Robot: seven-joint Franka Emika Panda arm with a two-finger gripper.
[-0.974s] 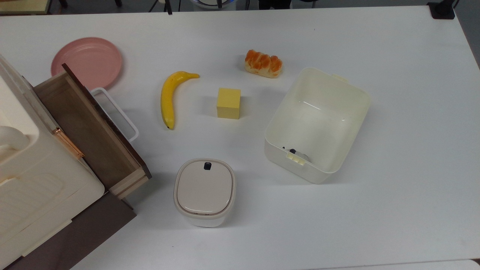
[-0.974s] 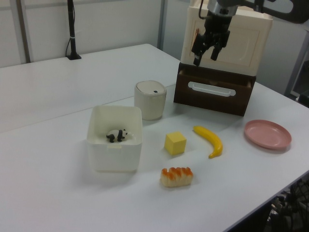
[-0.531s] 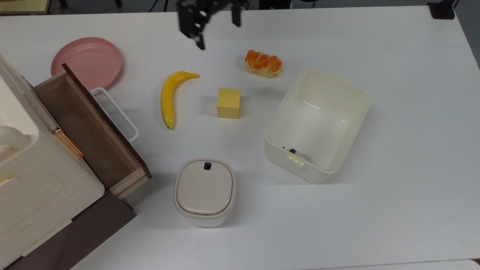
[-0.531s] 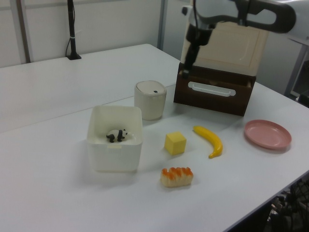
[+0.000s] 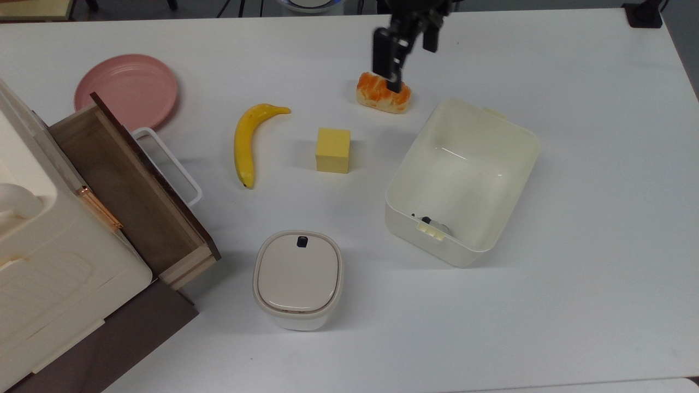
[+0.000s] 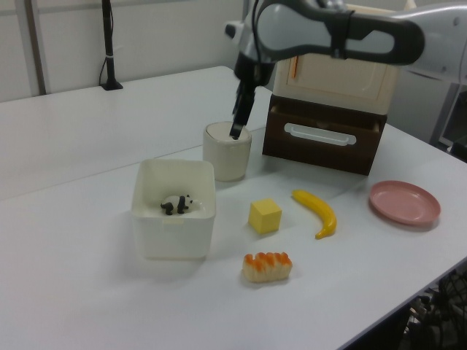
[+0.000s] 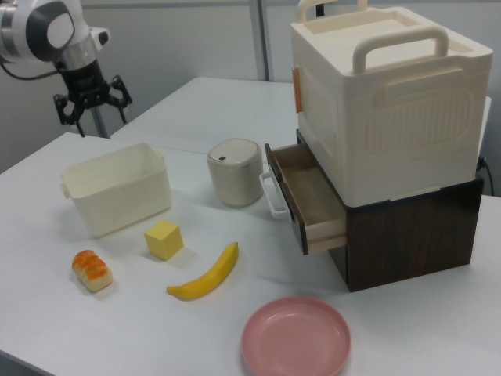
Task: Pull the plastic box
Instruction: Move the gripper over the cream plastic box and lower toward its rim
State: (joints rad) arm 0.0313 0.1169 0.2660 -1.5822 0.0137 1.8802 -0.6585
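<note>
Gripper [image 7: 90,104] held above the table [image 5: 573,305], fingers spread, empty. Plastic box [image 5: 464,180] flanked by one bread roll [image 5: 383,93], one yellow cube [image 5: 333,150], one lidded container [image 5: 298,279] — none touching.

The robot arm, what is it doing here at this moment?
The arm holds its gripper open in the air, carrying nothing and touching nothing. In the right view it hangs behind and above the plastic box, which sits untouched on the white table with a small panda toy inside. The pull has not begun yet.
</note>
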